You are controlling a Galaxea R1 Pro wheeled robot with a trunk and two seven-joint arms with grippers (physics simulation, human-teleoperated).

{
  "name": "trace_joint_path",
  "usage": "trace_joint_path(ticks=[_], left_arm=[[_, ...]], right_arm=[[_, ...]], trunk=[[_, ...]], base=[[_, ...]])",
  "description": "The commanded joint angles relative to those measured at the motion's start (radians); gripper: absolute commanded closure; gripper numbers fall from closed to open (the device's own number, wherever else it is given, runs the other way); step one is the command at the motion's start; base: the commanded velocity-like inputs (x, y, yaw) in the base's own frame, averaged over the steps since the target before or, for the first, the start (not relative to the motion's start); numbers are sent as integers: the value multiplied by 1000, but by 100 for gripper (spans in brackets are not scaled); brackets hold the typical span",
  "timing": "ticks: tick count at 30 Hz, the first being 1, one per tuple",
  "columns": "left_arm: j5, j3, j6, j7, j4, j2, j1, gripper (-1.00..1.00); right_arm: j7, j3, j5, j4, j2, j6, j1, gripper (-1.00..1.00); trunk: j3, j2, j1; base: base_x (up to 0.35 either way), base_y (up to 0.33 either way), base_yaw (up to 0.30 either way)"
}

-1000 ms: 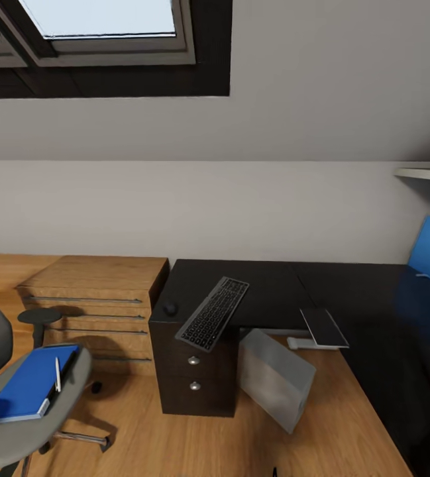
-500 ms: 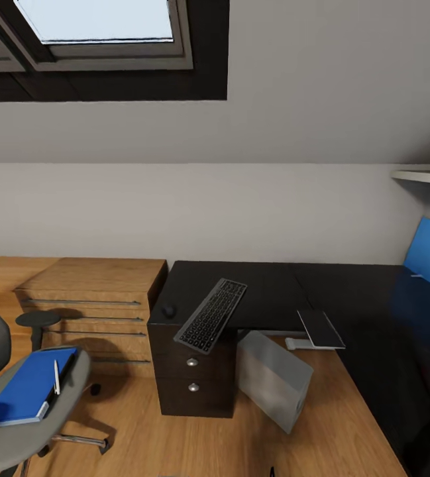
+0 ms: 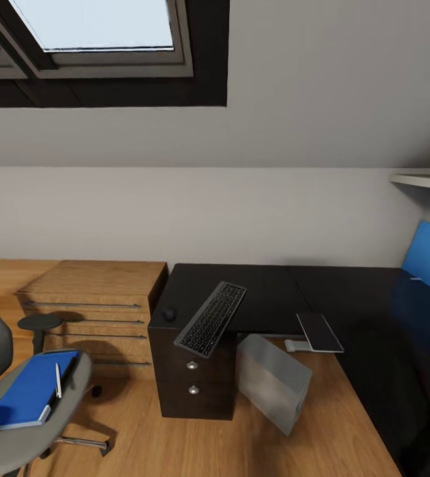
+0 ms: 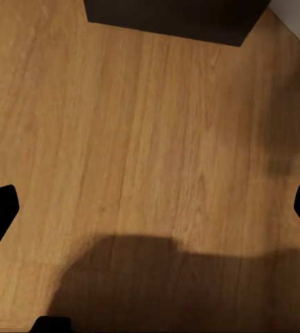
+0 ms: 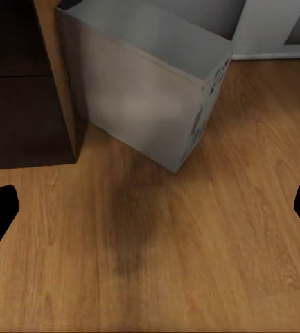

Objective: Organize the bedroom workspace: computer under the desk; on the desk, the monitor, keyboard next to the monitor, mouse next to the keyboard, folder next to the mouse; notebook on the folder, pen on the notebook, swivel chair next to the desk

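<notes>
We see the desk point(image 3: 274, 291) with its glossy black top running along the wall, and on its near left part the keyboard point(image 3: 212, 319) lies at a slant, its near end jutting over the edge above the dark cabinet point(image 3: 191, 381) with round knobs; the mouse point(image 3: 169, 314) sits just beside the keyboard's left side. A thin grey notebook point(image 3: 320, 332) rests at the desk's inner edge, partly overhanging. Under the desk the computer point(image 3: 273, 381) stands on the wooden floor point(image 3: 175, 444), turned at an angle. On the swivel chair point(image 3: 16, 404) at the left lies the folder point(image 3: 26, 389) with the pen point(image 3: 58, 380) on top. In the right wrist view the computer point(image 5: 146, 83) stands ahead of the right gripper point(image 5: 150, 208), well apart from it, and both dark fingertips sit at the picture's edges, spread wide with nothing between them. The left gripper point(image 4: 150, 215) is likewise spread over bare floor point(image 4: 143, 139).
</notes>
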Motion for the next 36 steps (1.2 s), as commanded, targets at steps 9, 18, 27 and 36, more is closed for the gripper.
trace_joint_path(ticks=[9, 18, 27, 36], left_arm=[[41, -11, -24, 0, -5, -3, -1, -100], [45, -10, -26, -1, -4, -3, -1, -100], [45, -10, -25, -2, -4, -2, -1, -100], [37, -33, -25, -2, -2, -14, -1, -100]], right_arm=[[4, 7, -6, 15, 8, -5, -1, -100], [4, 7, -6, 16, 8, -5, -1, -100], [6, 7, -6, 17, 8, -5, -1, -100], [36, 6, -7, 15, 8, -6, -1, -100]], trunk=[[27, 63, -35], [55, 126, -69], [84, 189, -104], [112, 252, -138]], base=[[0, 1, 0], [0, 126, 0], [9, 230, 0], [32, 48, 0]])
